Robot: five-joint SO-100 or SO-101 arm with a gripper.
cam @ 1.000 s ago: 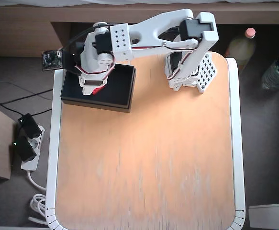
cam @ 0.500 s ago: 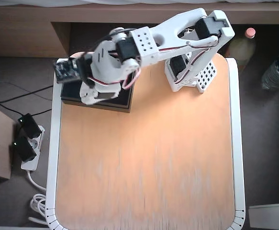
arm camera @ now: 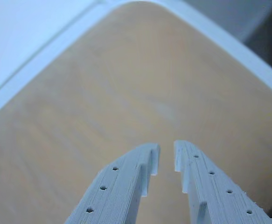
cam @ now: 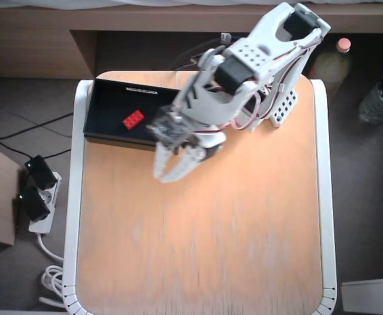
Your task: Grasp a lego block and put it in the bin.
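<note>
The red lego block (cam: 133,119) lies inside the black bin (cam: 106,111) at the table's back left in the overhead view. My gripper (cam: 167,174) hangs over bare table just in front of the bin's right end, apart from the block. In the wrist view the gripper (arm camera: 166,153) shows its two pale fingers (arm camera: 126,186) drawn together with only a narrow gap at the tips and nothing between them. Block and bin are out of the wrist view.
The wooden table top (cam: 204,236) has a white rim (cam: 322,197), also seen in the wrist view (arm camera: 28,74). The arm's base (cam: 280,108) stands at the back right. Bottles (cam: 382,98) and a power strip (cam: 37,197) are on the floor beside the table.
</note>
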